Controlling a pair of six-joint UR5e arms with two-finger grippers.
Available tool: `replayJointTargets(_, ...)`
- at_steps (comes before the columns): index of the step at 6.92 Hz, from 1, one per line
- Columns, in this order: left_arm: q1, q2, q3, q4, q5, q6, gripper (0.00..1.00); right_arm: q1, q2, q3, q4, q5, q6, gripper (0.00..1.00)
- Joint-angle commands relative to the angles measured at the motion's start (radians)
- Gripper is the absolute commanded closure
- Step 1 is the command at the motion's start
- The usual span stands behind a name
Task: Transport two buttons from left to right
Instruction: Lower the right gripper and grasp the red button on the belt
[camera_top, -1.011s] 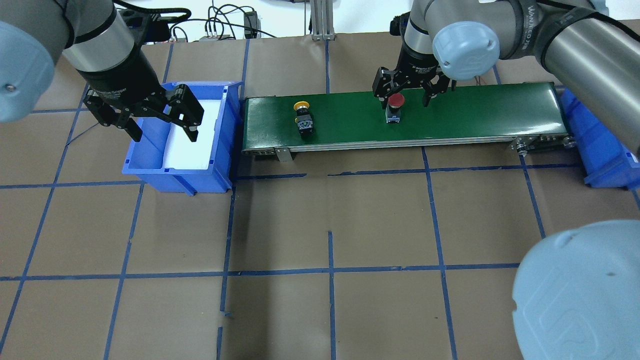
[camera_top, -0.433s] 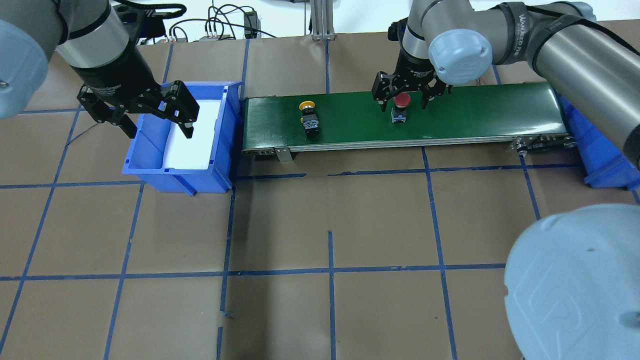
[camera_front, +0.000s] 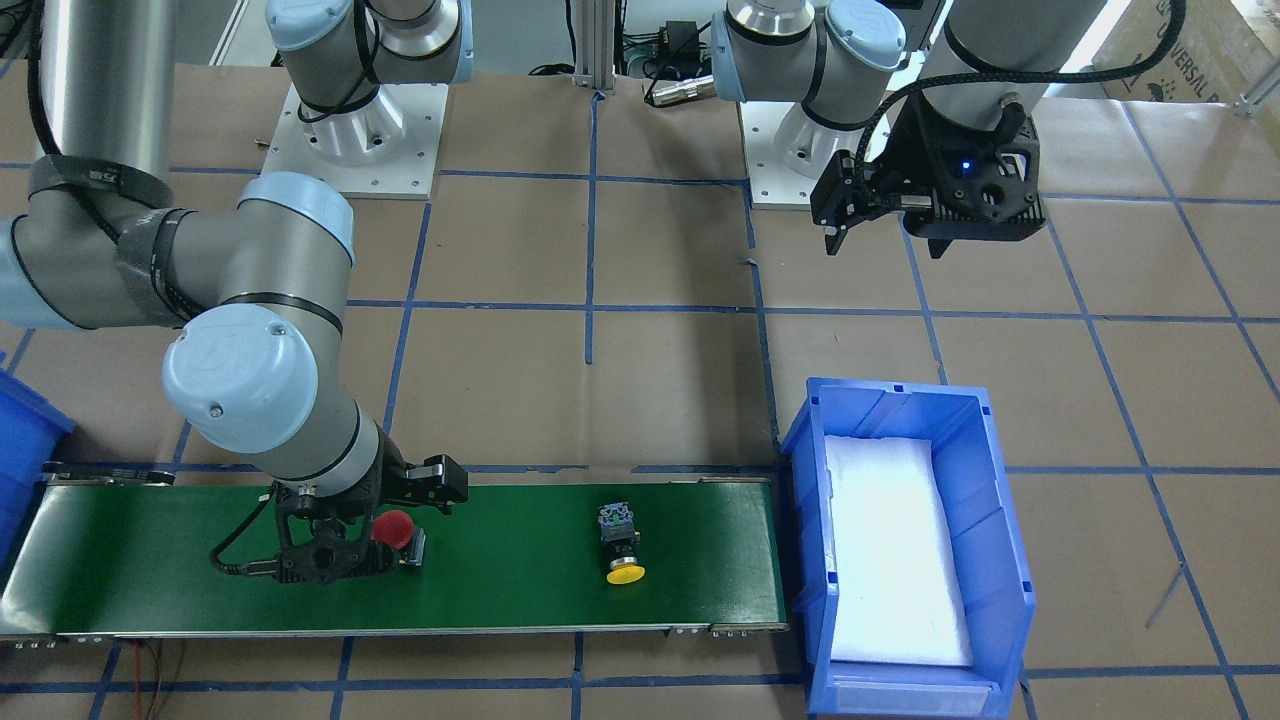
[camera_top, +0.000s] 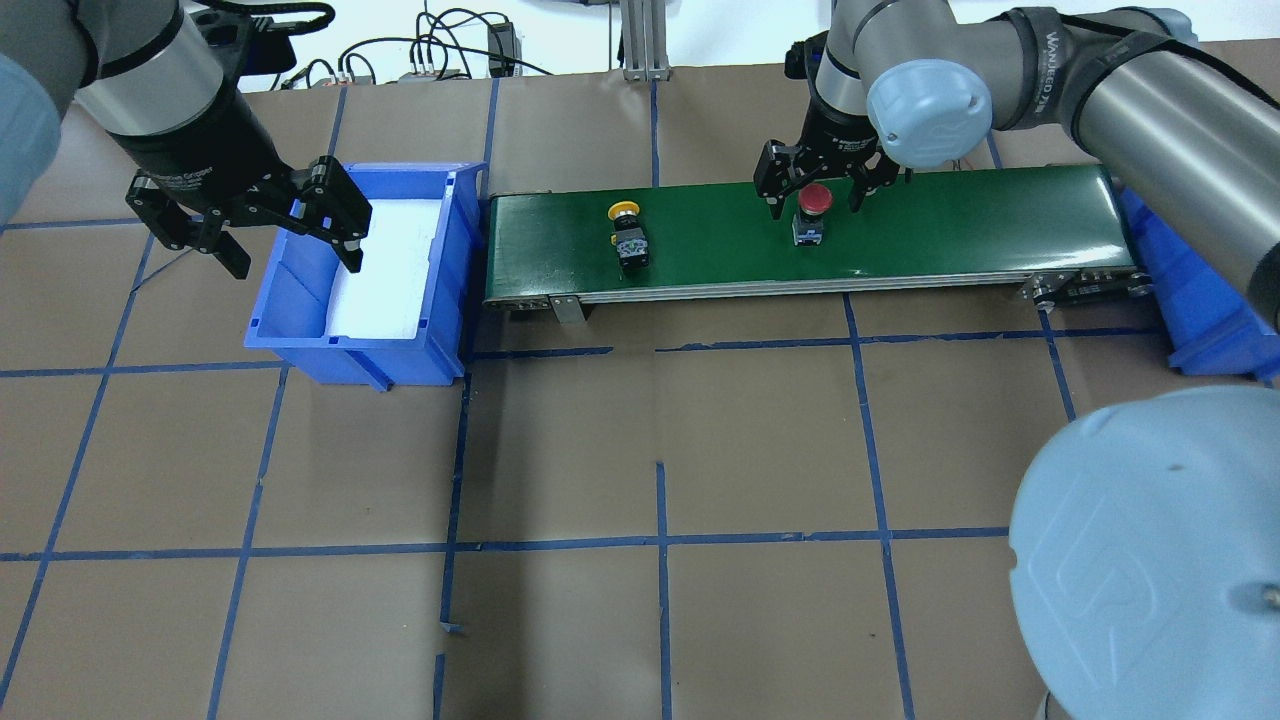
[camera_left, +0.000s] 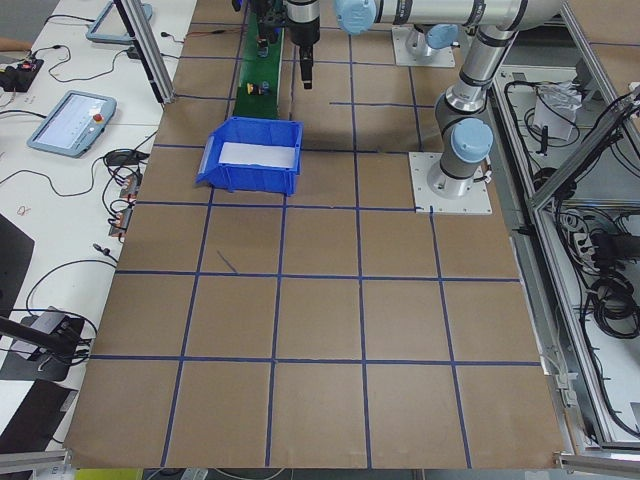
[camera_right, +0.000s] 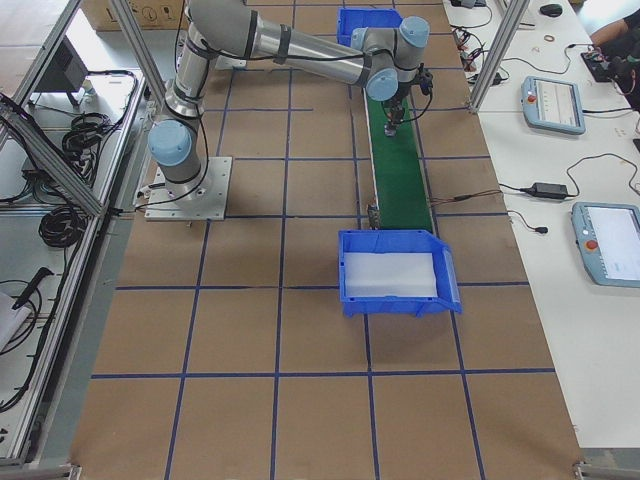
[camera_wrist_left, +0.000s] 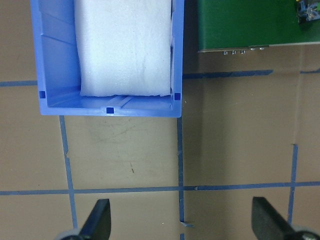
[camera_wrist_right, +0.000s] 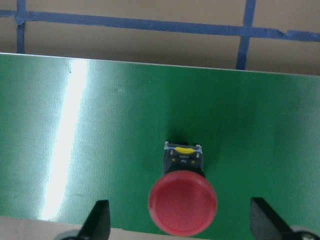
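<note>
Two buttons lie on the green conveyor belt (camera_top: 950, 220). The red-capped button (camera_top: 815, 198) (camera_front: 393, 527) (camera_wrist_right: 183, 204) is near the belt's middle. My right gripper (camera_top: 815, 202) (camera_front: 390, 530) (camera_wrist_right: 182, 222) hangs open right over it, a finger on each side, not touching. The yellow-capped button (camera_top: 630, 240) (camera_front: 620, 545) lies on its side nearer the belt's left end, and its edge shows in the left wrist view (camera_wrist_left: 307, 12). My left gripper (camera_top: 296, 258) (camera_front: 885, 240) (camera_wrist_left: 181, 222) is open and holds nothing, high above the table, short of the near edge of the blue bin (camera_top: 360, 350).
The left blue bin (camera_front: 905, 400) (camera_wrist_left: 107, 107) holds only a white foam pad (camera_top: 385, 270). Another blue bin (camera_top: 1200, 320) sits at the belt's right end. Brown paper with blue tape lines covers the table. Cables lie along the far edge.
Both buttons have travelled a little to the right along the belt. My right gripper moved right with the red button, staying open. My left gripper drew left and back from the bin.
</note>
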Motion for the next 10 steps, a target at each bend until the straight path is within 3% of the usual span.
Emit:
replayJointTargets(1, 0.000, 0.002, 0.000, 0.000, 0.005, 0.003, 0.00, -0.041, 0.001, -0.002, -0.008, 0.000, -0.029, 0.39)
replayJointTargets(2, 0.000, 0.002, -0.001, 0.000, 0.005, 0.003, 0.00, -0.048, 0.001, -0.002, -0.008, -0.001, -0.032, 0.59)
replayJointTargets(3, 0.000, 0.002, 0.000, 0.000, 0.005, 0.005, 0.00, -0.050, 0.000, -0.009, -0.008, -0.003, -0.029, 0.68)
replayJointTargets(7, 0.001, 0.000, 0.002, -0.003, 0.004, 0.005, 0.00, -0.048, -0.076, -0.052, 0.013, -0.002, 0.000, 0.69)
replayJointTargets(10, -0.009, -0.004, 0.006, -0.006, -0.002, -0.054, 0.00, 0.054, -0.121, -0.052, 0.023, -0.001, 0.141, 0.66)
